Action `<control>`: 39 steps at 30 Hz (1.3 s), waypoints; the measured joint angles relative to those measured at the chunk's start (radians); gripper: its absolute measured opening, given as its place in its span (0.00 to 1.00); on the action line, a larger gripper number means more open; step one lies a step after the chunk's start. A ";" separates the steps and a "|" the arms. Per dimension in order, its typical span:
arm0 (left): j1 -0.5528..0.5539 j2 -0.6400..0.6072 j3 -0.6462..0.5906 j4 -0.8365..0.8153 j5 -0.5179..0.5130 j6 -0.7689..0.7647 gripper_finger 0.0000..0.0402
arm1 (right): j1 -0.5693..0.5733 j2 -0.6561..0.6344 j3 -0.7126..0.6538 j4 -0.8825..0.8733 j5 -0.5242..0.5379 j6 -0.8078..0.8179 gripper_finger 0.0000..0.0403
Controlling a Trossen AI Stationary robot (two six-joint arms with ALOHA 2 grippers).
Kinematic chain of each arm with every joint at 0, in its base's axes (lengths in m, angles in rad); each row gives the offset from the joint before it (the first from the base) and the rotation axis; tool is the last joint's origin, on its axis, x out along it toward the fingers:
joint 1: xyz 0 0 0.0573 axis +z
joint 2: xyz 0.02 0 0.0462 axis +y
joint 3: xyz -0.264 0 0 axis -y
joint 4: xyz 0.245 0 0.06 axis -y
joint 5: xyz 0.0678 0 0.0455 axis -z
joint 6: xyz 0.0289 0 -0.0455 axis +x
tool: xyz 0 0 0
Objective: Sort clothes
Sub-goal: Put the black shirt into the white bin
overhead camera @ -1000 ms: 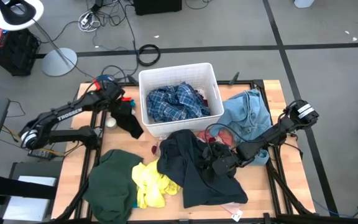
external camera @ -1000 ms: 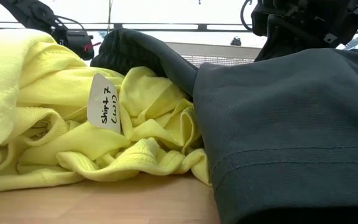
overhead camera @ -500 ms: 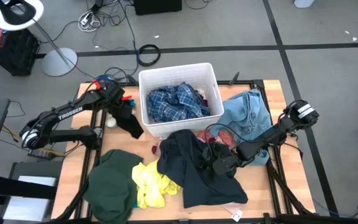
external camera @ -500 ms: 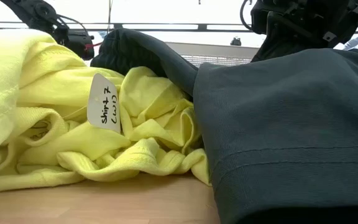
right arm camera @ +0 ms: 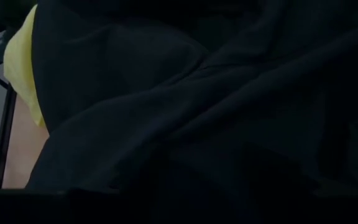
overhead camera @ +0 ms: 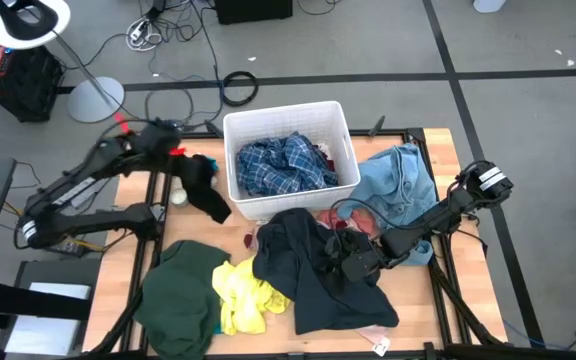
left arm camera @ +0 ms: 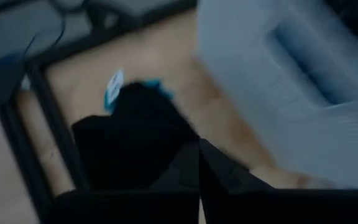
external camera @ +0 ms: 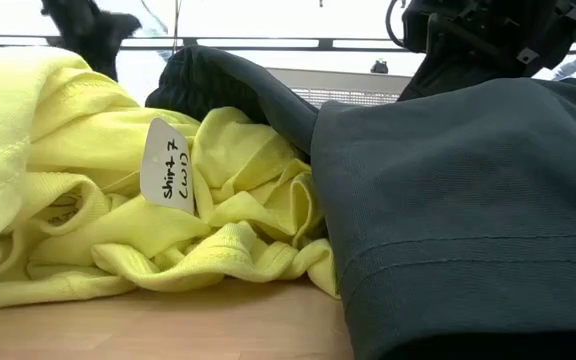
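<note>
Although most of the pale wooden table [overhead camera: 413, 300] lies under clothes, the white rectangular plastic bin [overhead camera: 234, 127] at its far edge holds only a blue plaid shirt [overhead camera: 283, 162] and a scrap of maroon. Largest on the table is the dark navy garment [overhead camera: 313, 270], with the right gripper [overhead camera: 353, 260] resting on it, jaws wide, nothing visibly held. Next come the dark green garment [overhead camera: 180, 290], the light blue denim piece [overhead camera: 400, 182] and the crumpled yellow shirt [overhead camera: 243, 295]. Smallest is the black garment [overhead camera: 203, 190] left of the bin. A second ago the left gripper [overhead camera: 173, 152] hung open there; now it has closed completely and risen, lifting the garment, so that piece is not yet placed.
</note>
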 joint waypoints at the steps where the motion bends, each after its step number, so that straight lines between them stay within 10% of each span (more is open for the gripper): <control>1: -0.012 -0.008 0.029 0.001 0.000 -0.001 0.00 | 0.000 0.000 0.000 0.002 0.000 -0.003 0.57; 23: -0.177 0.208 0.448 0.600 0.157 0.079 0.00 | -0.001 0.000 0.000 0.007 0.000 -0.006 0.57; 39: -0.250 0.586 0.716 0.568 0.247 0.157 0.00 | -0.001 0.000 0.000 0.007 0.000 -0.013 0.57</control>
